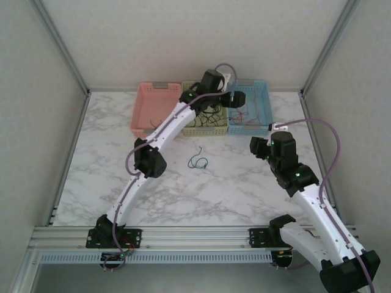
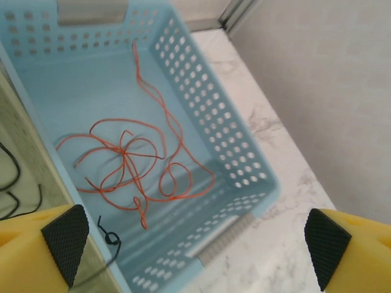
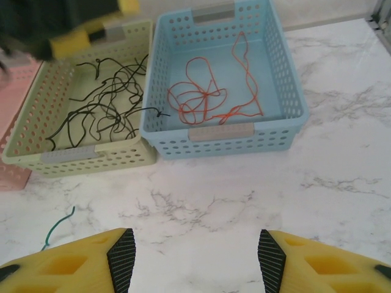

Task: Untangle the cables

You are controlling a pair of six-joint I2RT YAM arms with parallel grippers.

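With left tool (image 2: 195, 241) and right tool (image 3: 195, 259) held apart, 1 black cable (image 2: 110, 237) overhanging the blue basket (image 2: 244, 165) could be dragged among red cables (image 2: 131, 162).

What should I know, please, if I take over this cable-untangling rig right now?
Both open and empty: left gripper above the blue basket, right gripper over the table.
Red cables lie in the blue basket, black cables in the yellow-green basket.
Left: one green cable on the table, likely next; one black end hangs into the blue basket.
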